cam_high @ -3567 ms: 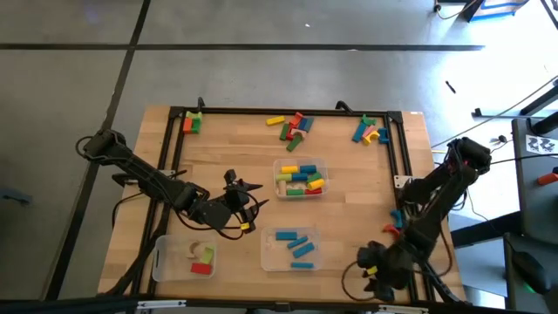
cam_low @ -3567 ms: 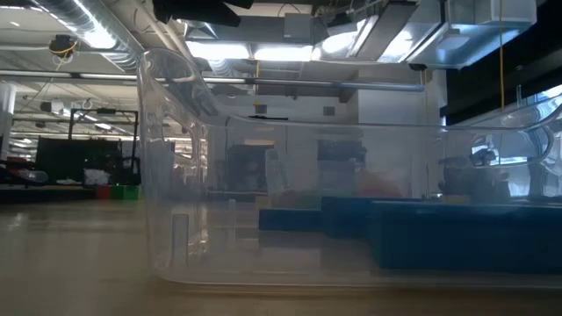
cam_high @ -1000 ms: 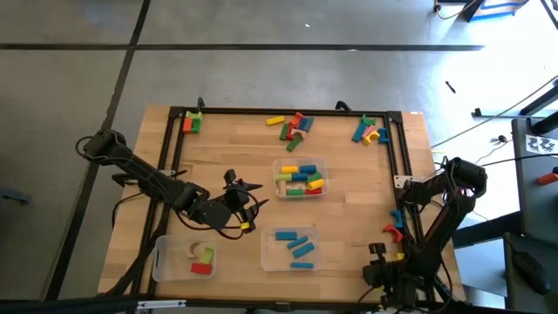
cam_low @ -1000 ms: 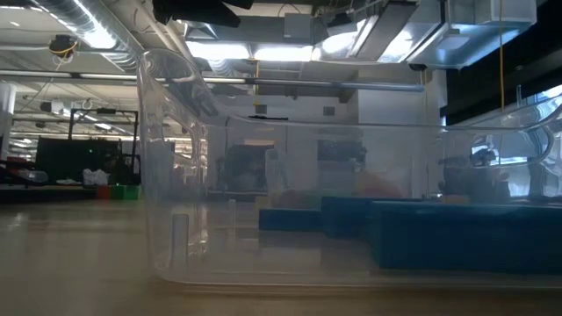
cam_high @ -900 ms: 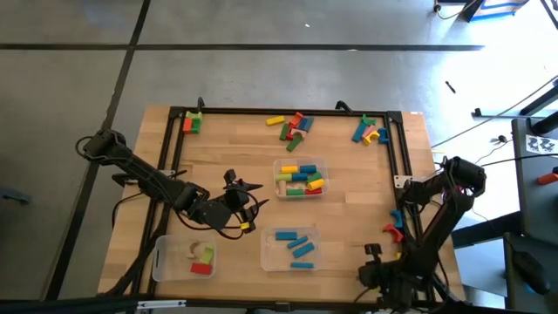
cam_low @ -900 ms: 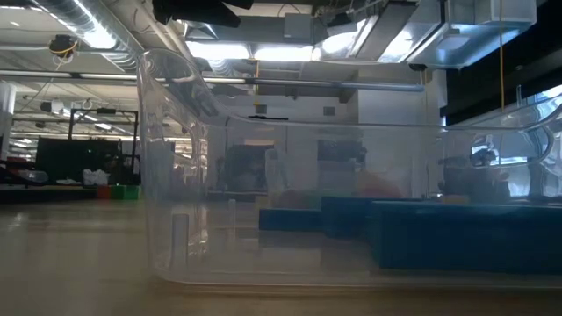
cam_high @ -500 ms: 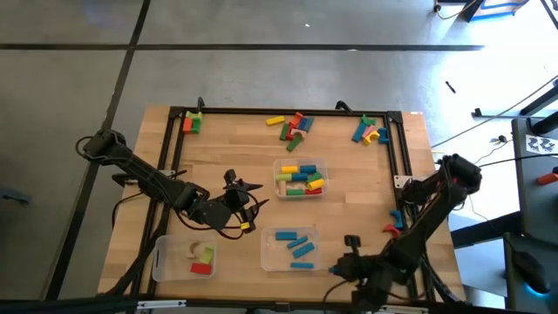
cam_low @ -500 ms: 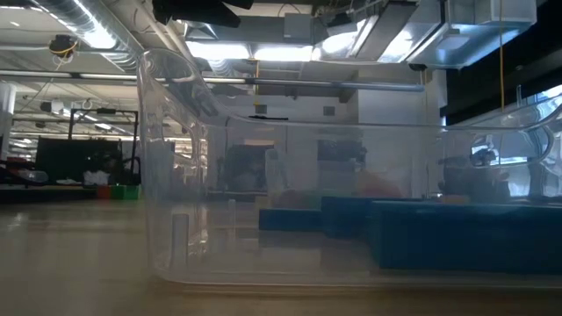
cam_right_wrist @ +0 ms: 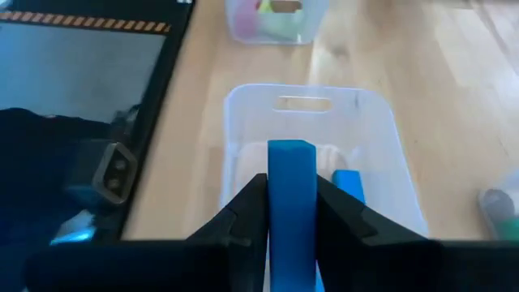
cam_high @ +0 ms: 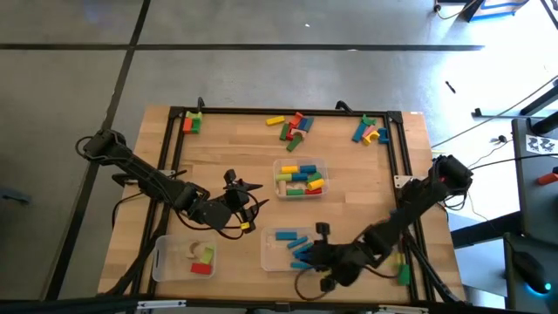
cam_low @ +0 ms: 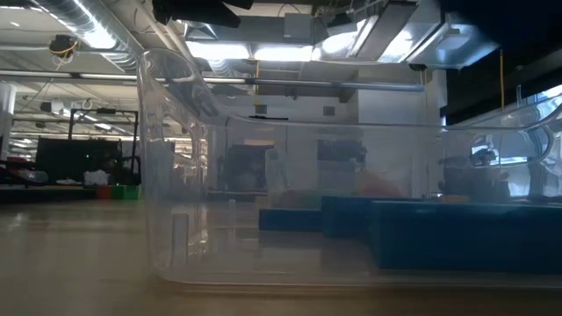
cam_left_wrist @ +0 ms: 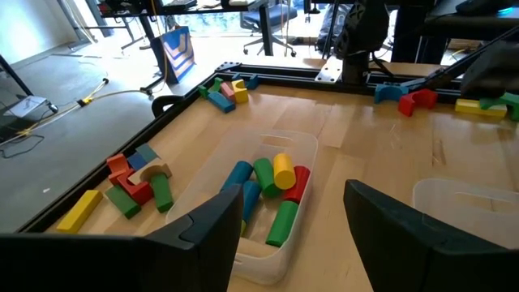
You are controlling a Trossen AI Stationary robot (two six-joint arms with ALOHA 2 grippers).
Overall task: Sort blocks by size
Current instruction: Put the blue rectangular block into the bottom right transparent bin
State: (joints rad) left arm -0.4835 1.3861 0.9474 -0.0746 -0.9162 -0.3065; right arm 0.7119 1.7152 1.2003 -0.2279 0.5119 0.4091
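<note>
Swinging in from the near right corner of the surface (cam_high: 349,192), the right arm has reached across to the clear tray of blue blocks (cam_high: 290,248) at the near middle, where a moment ago it was folded back by the edge. Its right claw (cam_high: 307,258) now sits at that tray's right side, and the right wrist view shows its two dark fingers (cam_right_wrist: 243,219) clamped on a blue bar (cam_right_wrist: 292,203) held over the tray (cam_right_wrist: 243,122), with another blue block (cam_right_wrist: 349,182) lying inside just beside it. The left claw (cam_high: 240,205) hangs left of the middle tray (cam_high: 301,177), its fingers (cam_left_wrist: 207,227) standing apart with nothing between them; in the left wrist view that tray (cam_left_wrist: 243,174) holds a jumble of blue, green, yellow and red pieces. A third tray (cam_high: 185,259), left of the blue-block tray, holds a green, a red and a pale piece. Loose blocks remain along the far edge of the surface: a small group at the far left corner (cam_high: 192,123), a cluster at the far middle (cam_high: 293,125), and another toward the far right (cam_high: 370,132). A green block (cam_high: 403,274) lies right of the right arm near the front edge.
</note>
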